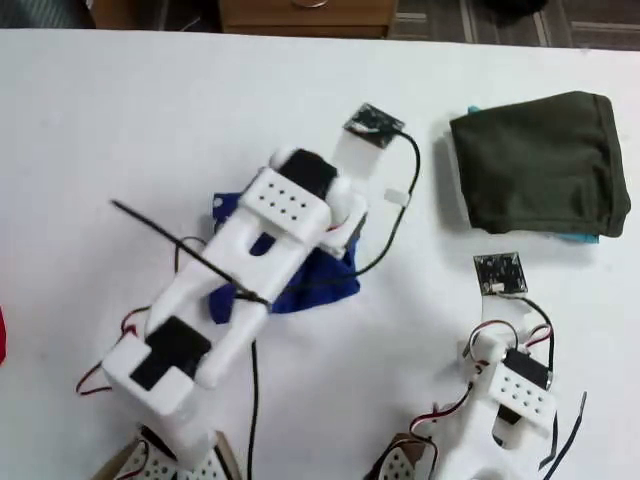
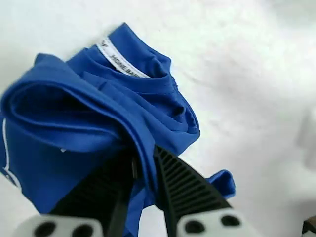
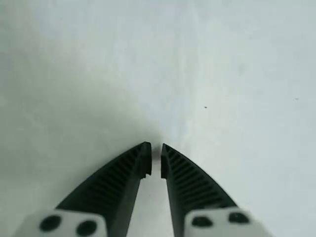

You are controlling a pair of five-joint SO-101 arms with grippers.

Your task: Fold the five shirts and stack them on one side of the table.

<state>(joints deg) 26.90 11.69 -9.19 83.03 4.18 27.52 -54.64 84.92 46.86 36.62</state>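
A crumpled blue shirt (image 1: 322,282) lies mid-table, mostly under my left arm (image 1: 240,280). In the left wrist view my left gripper (image 2: 145,154) is shut on a fold of the blue shirt (image 2: 94,113), whose collar with a white label faces away from the fingers. At the back right sits a folded dark green shirt (image 1: 540,165), and a teal edge (image 1: 580,238) peeks out beneath it. My right arm (image 1: 510,385) is at the front right, near the table edge. Its gripper (image 3: 155,154) is shut on nothing, over bare white table.
A red piece of cloth (image 1: 2,335) shows at the table's left edge. The white table (image 1: 120,130) has free room at the back left and between the blue shirt and the green stack. Cables hang around both arms.
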